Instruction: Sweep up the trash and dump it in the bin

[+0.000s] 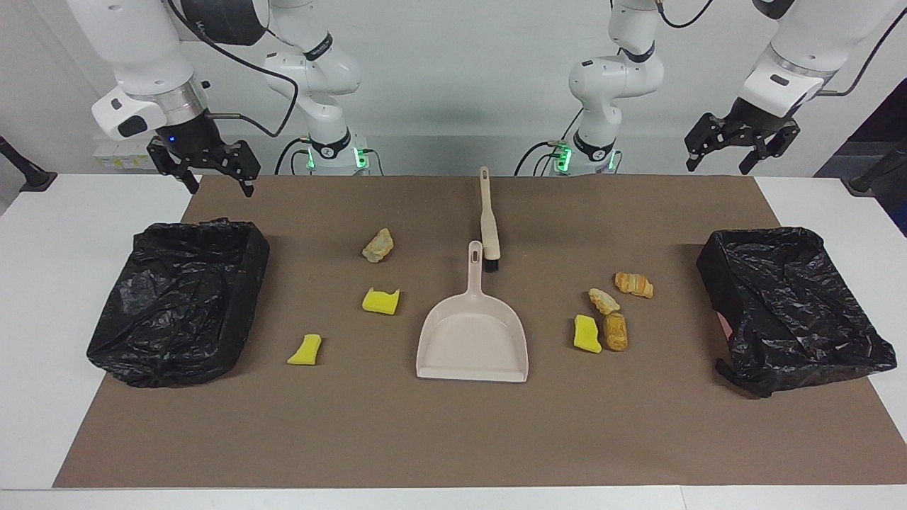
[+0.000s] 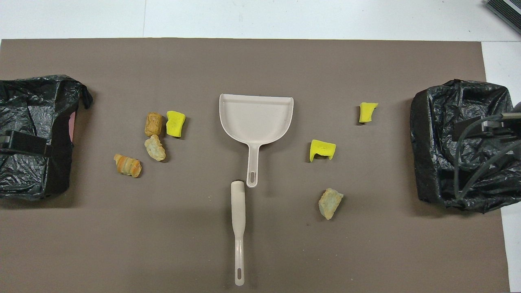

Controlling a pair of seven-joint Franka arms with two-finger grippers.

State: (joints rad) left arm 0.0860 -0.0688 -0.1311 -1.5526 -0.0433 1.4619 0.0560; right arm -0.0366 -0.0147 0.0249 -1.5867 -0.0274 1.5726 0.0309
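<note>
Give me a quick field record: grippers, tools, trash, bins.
left gripper: open, raised, empty
right gripper: open, raised, empty
dustpan: mid-mat, empty
brush: beside the dustpan handle, nearer the robots
trash: seven bits loose on the mat, none in the dustpan
bins: two black-lined, one at each end

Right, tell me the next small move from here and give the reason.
Probably bring the left gripper down onto the brush handle. Both grippers hang open and empty, the right gripper up by its bin, while brush and dustpan lie untouched mid-mat and all seven trash bits sit loose on the mat. Nothing can be swept until a tool is in hand.
</note>
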